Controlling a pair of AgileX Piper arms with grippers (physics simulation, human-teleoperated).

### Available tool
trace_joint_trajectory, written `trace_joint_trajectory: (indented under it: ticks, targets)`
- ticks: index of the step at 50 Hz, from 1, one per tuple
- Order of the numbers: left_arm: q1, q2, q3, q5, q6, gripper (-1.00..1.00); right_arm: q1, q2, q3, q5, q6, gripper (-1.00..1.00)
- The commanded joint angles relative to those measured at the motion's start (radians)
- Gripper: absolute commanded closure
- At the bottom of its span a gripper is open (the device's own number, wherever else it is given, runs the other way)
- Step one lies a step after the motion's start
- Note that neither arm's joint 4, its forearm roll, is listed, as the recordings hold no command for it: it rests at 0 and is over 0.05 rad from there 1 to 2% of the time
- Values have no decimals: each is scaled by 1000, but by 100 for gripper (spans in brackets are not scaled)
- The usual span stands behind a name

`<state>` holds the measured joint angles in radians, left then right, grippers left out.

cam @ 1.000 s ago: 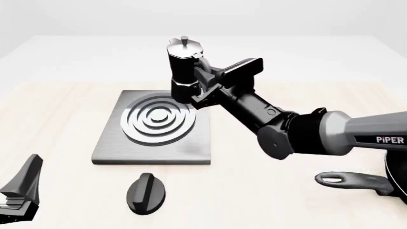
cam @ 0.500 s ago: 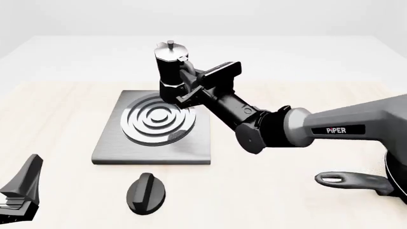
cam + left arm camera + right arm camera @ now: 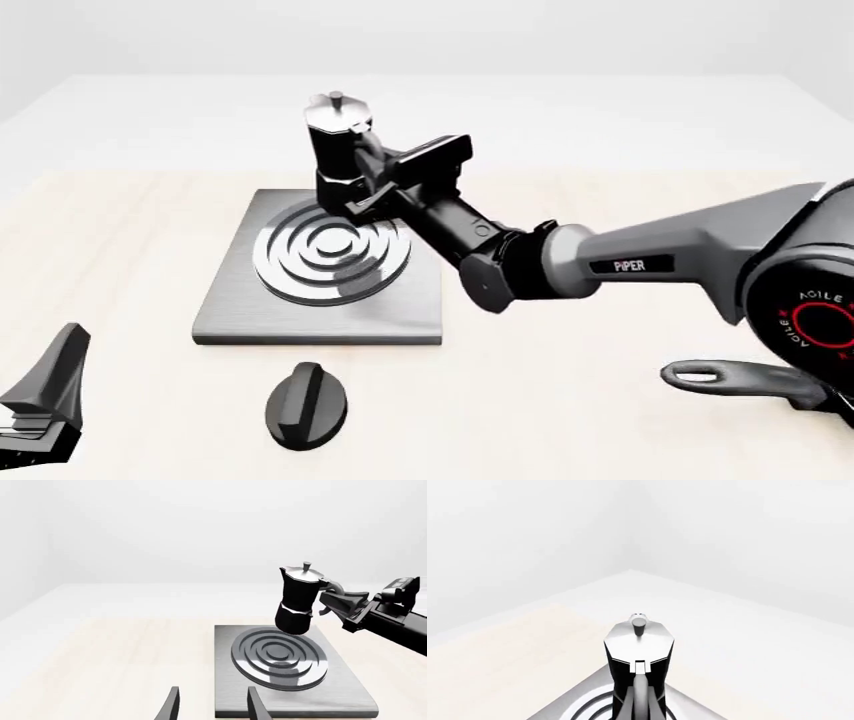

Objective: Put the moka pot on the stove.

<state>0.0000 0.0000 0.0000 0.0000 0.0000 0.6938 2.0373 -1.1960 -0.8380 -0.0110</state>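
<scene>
Right gripper point(image 3: 363, 190), arm marked "PiPER" and "AGILEX", clamps the moka pot point(image 3: 336, 145) handle above the stove point(image 3: 320, 265); left gripper point(image 3: 210, 705) fingers spread apart.

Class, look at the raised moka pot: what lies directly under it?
Under the moka pot, held by its handle in the right end effector, lies the stove, with its burner rings below a clear gap. The pot's underside is hidden.

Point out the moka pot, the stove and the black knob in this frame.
moka pot point(image 3: 338, 150): front view, on its black upper body.
stove point(image 3: 234, 300): front view, on the bare grey slab, near-left corner.
black knob point(image 3: 308, 404): front view, on its raised ridge.
</scene>
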Motion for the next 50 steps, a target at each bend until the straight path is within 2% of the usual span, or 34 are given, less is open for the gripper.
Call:
trace_joint_trajectory:
  ticks: [1, 15, 50]
  targets:
    - [0, 0, 0, 0, 0, -100, -1, 56, -79, 2, 9, 100]
    - [0, 0, 0, 0, 0, -100, 10, 104, -106, 3, 30, 100]
    - [0, 0, 0, 0, 0, -100, 32, 146, -119, 38, 41, 100]
